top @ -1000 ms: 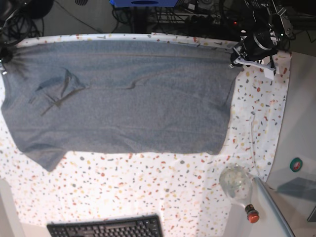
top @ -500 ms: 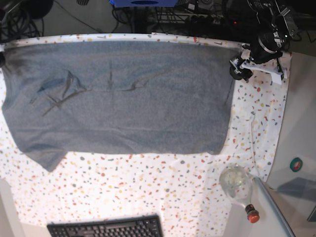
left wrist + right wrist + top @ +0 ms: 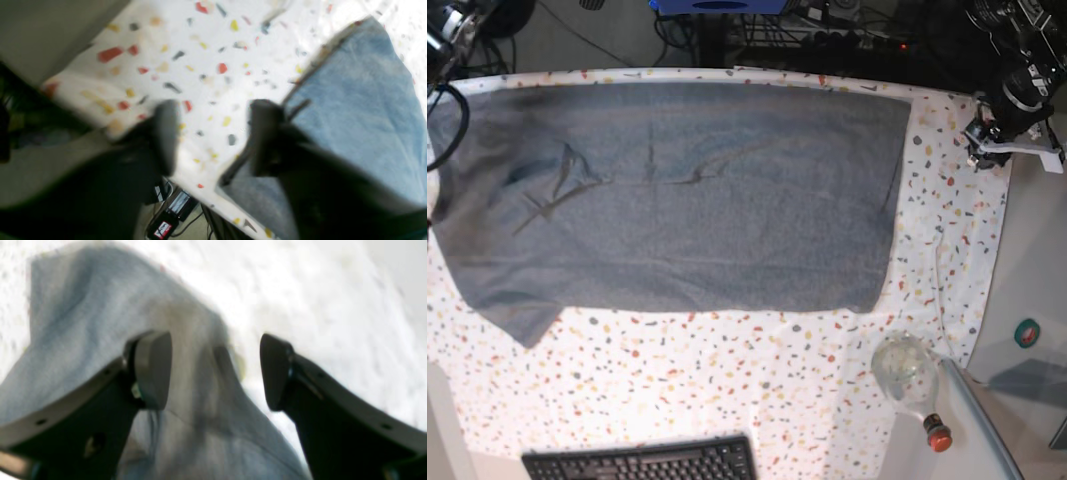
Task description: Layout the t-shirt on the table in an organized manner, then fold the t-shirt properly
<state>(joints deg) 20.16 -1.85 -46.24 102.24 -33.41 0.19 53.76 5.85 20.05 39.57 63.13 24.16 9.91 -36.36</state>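
Note:
The dark-grey t-shirt (image 3: 677,190) lies spread flat across the far half of the speckled table (image 3: 727,380), with a few creases left of its middle. My left gripper (image 3: 983,135) is open and empty, off the shirt's far right corner. In the left wrist view my left gripper (image 3: 215,133) hangs over bare cloth, with the shirt's edge (image 3: 360,110) just right of it. My right gripper (image 3: 447,25) is by the shirt's left edge. In the right wrist view my right gripper (image 3: 215,370) is open above a shirt fold (image 3: 83,323), holding nothing.
A black keyboard (image 3: 642,462) lies at the near edge. A glass bottle with a red cap (image 3: 909,375) lies at the near right. A plain grey side surface (image 3: 1037,260) borders the table's right edge. Cables and equipment sit behind the far edge.
My left gripper let go of the shirt's far right corner and moved right, off the shirt. My right arm rose from the far left corner. The shirt's far edge now lies flat.

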